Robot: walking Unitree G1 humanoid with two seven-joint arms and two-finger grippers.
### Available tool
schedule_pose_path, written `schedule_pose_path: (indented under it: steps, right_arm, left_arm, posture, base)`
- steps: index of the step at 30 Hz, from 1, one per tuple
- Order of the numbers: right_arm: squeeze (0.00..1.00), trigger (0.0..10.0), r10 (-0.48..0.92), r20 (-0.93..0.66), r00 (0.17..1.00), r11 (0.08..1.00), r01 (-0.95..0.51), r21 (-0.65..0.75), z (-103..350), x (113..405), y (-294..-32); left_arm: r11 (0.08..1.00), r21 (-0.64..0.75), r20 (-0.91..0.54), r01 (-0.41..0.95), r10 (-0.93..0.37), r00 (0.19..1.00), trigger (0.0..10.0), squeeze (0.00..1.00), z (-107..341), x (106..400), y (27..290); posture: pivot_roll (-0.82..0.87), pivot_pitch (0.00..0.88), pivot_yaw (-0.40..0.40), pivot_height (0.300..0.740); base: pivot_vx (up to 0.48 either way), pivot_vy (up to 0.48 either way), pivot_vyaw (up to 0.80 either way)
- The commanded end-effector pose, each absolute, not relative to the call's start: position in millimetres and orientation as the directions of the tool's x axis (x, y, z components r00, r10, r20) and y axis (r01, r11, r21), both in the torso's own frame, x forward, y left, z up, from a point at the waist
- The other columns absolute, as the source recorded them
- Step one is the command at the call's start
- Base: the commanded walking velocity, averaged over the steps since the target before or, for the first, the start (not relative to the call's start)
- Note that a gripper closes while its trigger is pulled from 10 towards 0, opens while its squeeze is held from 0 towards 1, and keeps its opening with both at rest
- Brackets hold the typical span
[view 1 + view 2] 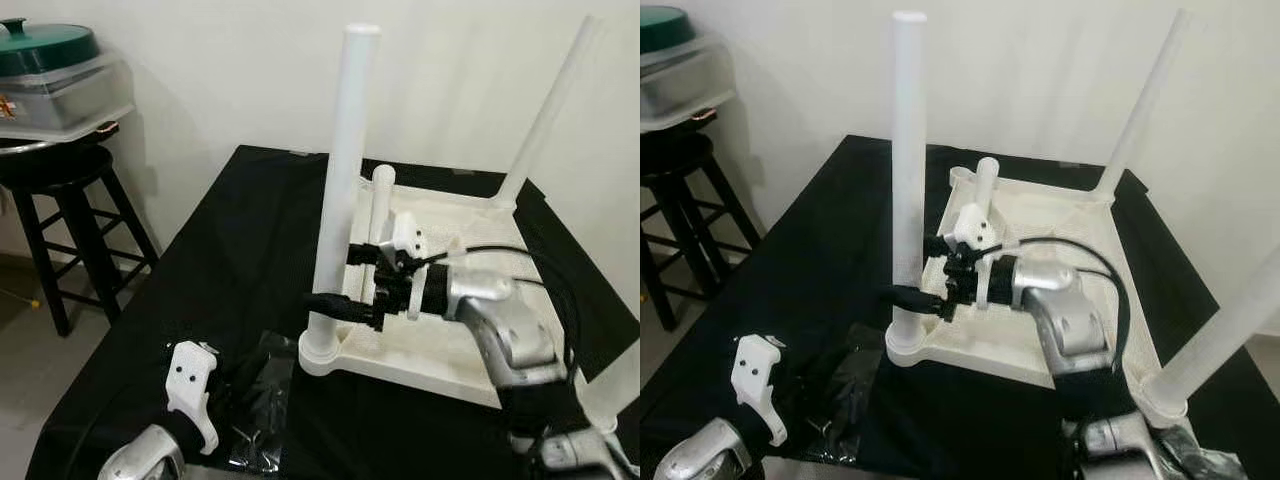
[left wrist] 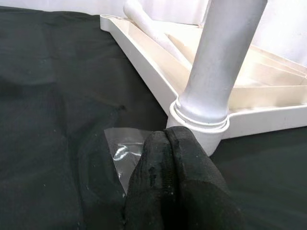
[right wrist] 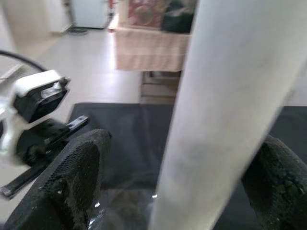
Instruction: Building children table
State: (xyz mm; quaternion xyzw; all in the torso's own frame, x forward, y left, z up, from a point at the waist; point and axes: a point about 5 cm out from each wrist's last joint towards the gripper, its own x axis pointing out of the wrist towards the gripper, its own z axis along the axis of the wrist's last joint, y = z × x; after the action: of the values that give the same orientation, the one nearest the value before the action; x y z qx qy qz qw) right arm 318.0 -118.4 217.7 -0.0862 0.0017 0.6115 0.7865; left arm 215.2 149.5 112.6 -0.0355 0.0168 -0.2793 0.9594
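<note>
Our right gripper (image 1: pixel 338 285), fingers spread around the upright white plastic table leg (image 1: pixel 343 190), could tilt it if we squeeze off-centre.

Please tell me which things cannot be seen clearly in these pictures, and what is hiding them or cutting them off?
- Near corner leg: whether it is fully seated; its collar hides the joint, head views.
- Right gripper: whether the pads press the leg; blurred, right wrist view.
- Loose leg lying in the tabletop: lower end hidden behind the right arm.
- Clear plastic bag: contents hidden by the left gripper.
- Far leg: faded against the wall.
</note>
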Motion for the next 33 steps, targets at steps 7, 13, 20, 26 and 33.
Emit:
schedule_pose_path:
  steps: [7,13,20,26,33]
  right_arm:
    - [0.00,10.0,0.966,-0.147,0.211,0.199,-0.975,-0.098,214,344,-113]
    - [0.00,0.0,0.979,-0.151,0.139,0.134,-0.990,-0.047,204,347,-113]
    - [0.00,0.0,0.971,-0.161,0.178,0.170,-0.983,-0.064,200,350,-121]
    - [0.00,0.0,0.935,-0.138,0.328,0.315,-0.943,-0.105,198,352,-126]
    - [0.00,0.0,0.417,-0.137,0.898,0.908,-0.408,0.091,147,320,-98]
  left_arm:
    - [0.841,-0.085,-0.033,0.534,-0.538,0.842,10.0,0.00,108,214,149]
    - [0.841,-0.083,-0.035,0.534,-0.538,0.842,10.0,0.00,108,214,150]
    - [0.841,-0.085,-0.033,0.535,-0.539,0.842,10.0,0.00,108,213,150]
    - [0.841,-0.086,-0.032,0.534,-0.538,0.842,10.0,0.00,108,212,150]
    - [0.841,-0.087,-0.031,0.533,-0.537,0.843,10.0,0.00,111,210,152]
  posture:
    - [0.08,0.000,-0.076,0.740]
    - [0.09,0.000,-0.079,0.740]
    - [0.07,0.000,-0.072,0.740]
    - [0.06,0.000,-0.074,0.740]
    - [0.05,0.024,-0.066,0.740]
  base:
    - [0.000,0.000,0.00]
    - [0.000,0.000,0.00]
    - [0.000,0.000,0.00]
    - [0.000,0.000,0.00]
    - [0.000,0.000,0.00]
